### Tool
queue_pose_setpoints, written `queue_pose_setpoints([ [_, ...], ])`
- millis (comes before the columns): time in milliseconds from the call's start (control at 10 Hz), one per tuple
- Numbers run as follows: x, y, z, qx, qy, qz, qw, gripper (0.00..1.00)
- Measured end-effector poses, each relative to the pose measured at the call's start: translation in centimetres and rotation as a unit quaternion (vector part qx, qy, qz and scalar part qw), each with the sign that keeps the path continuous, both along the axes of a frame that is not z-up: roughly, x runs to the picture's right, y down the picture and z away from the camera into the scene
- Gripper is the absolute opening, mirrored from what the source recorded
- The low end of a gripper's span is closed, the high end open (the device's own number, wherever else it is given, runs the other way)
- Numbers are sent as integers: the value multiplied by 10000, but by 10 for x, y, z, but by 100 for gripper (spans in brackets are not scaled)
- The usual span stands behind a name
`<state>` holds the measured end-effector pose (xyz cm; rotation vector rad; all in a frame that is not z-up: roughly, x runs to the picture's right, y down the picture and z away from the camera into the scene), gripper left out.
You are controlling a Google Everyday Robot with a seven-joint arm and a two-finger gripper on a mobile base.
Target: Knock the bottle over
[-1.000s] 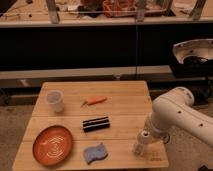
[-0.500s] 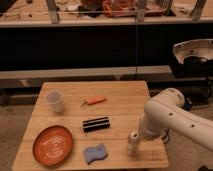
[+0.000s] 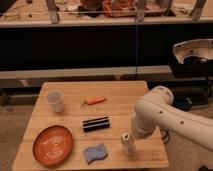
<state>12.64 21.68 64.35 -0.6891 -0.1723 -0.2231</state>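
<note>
Above the near edge of the wooden counter (image 3: 60, 162), toward five o'clock, the hand points down. It sits at the end of the thick white arm (image 3: 170, 117) that comes in from four o'clock, and whether its fingers are apart or together cannot be told. Just left of the hand, at six o'clock, lies a blue cloth (image 3: 95, 153). At eight o'clock rests an orange plate (image 3: 53, 145). At the counter's centre lies a black ribbed block (image 3: 96, 123). Farther back, at twelve o'clock, lies a small orange tool (image 3: 95, 101), and at ten o'clock a clear plastic cup (image 3: 55, 101) stands upright.
</note>
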Motion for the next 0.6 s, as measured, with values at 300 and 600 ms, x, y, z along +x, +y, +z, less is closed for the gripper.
queue_pose_setpoints([
  [300,-8,-5,3,-16,-25,-83,10000,0],
  [600,-12,-11,10,-24,-85,-77,9999,0],
])
